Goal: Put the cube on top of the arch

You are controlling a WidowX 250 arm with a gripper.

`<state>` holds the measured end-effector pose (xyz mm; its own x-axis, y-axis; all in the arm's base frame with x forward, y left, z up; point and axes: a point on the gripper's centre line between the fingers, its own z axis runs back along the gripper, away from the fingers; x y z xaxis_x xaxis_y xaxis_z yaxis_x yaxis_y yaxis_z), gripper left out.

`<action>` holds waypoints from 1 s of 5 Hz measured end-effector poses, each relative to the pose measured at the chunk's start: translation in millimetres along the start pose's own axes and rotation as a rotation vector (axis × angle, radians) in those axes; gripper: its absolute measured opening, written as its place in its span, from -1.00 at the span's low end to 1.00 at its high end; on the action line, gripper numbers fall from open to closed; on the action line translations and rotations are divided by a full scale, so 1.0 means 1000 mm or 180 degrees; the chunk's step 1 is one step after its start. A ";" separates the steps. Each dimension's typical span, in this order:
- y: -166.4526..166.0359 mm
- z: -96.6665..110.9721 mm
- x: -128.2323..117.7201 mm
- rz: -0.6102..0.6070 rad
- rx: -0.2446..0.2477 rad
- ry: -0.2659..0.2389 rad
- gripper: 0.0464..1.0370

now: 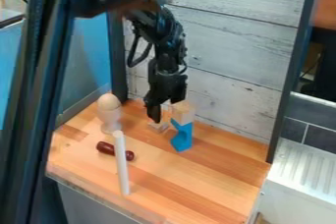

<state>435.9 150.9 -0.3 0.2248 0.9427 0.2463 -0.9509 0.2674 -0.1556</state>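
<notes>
My gripper (pixel 157 112) hangs from above near the back of the wooden surface, just left of the upper part of a blue arch-shaped block (pixel 181 137). On top of that blue block rests a light wooden cube (pixel 183 113). Directly below the gripper's tip, a small pale wooden piece (pixel 158 126) lies on the surface, partly hidden, so its full shape is unclear. I cannot tell whether the gripper touches the cube.
A wooden egg shape in a pale cup (pixel 109 118) stands at the back left. In front, a white stick (pixel 121 163) stands before a dark red rod (pixel 105 148). White planks (pixel 226 56) wall off the back; a ridged white rack (pixel 302 166) is at right.
</notes>
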 end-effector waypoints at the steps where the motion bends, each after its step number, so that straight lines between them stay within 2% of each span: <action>1: -0.008 -0.008 -0.002 0.0109 0.0074 -0.0082 0.93; 2: -0.016 -0.019 -0.007 0.0106 0.0100 -0.0144 0.93; 4: -0.016 -0.020 0.000 0.0190 0.0138 -0.0226 0.93; 5: -0.013 -0.019 0.002 0.0214 0.0191 -0.0217 0.93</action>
<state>452.9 153.6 -16.0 0.1471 0.9418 0.3021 -0.9748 0.1898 -0.1169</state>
